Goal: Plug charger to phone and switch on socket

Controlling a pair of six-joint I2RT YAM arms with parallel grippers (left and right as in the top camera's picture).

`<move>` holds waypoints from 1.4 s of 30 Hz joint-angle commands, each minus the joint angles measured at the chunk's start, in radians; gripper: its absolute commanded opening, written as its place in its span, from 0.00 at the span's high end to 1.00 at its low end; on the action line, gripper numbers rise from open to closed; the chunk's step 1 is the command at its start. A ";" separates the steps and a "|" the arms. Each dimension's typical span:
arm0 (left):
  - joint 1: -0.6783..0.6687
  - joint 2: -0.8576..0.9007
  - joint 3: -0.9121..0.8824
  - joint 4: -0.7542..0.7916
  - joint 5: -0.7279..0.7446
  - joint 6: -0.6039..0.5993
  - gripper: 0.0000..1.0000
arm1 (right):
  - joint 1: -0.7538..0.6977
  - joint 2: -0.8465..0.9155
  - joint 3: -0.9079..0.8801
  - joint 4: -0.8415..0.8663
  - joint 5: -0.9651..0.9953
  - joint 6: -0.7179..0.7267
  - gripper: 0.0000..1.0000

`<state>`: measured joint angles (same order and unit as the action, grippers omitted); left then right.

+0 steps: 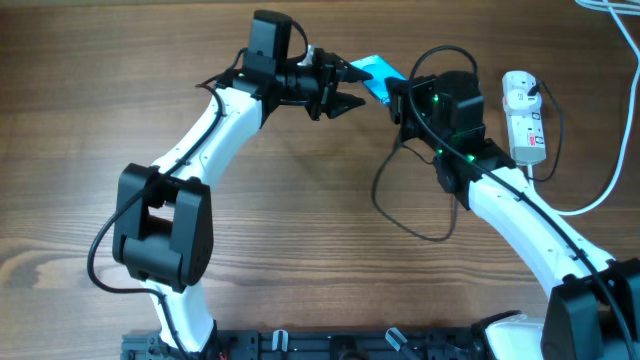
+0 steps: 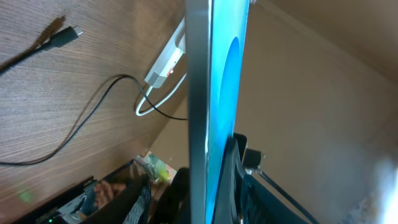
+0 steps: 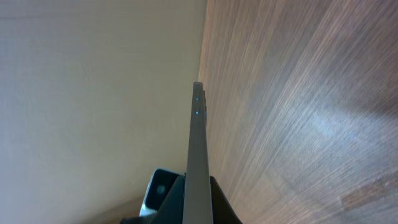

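We see the right claw [image 1: 401, 93] pinching the phone [image 1: 378, 74] on edge. Left claw [image 1: 352, 87] gapes wide beside it, holding nothing. The charger [image 2: 65, 35] lies loose on the table [image 1: 300, 220].

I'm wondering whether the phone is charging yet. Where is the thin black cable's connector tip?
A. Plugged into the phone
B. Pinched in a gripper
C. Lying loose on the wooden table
C: in the left wrist view the charger's connector tip lies bare on the wooden table, apart from the phone.
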<state>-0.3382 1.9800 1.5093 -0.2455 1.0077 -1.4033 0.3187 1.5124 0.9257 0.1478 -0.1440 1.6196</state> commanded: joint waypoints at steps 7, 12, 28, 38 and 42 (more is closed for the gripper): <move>-0.051 -0.023 0.010 0.003 -0.135 -0.072 0.61 | 0.025 -0.026 0.024 0.008 -0.003 0.060 0.96; -0.053 -0.023 0.010 0.003 -0.171 -0.075 0.62 | 0.025 -0.026 0.024 -0.002 -0.017 0.085 0.96; -0.053 -0.023 0.010 0.003 -0.296 -0.201 0.80 | 0.025 -0.026 0.024 -0.034 -0.095 0.292 0.96; -0.053 -0.023 0.010 0.004 -0.295 -0.209 0.96 | 0.025 -0.026 0.024 -0.037 -0.098 0.291 0.96; -0.053 -0.023 0.010 0.003 -0.296 -0.198 0.96 | 0.025 -0.026 0.024 -0.037 -0.098 0.290 0.96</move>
<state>-0.3908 1.9800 1.5089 -0.2386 0.7231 -1.5536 0.3359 1.5120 0.9287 0.1074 -0.2279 1.9453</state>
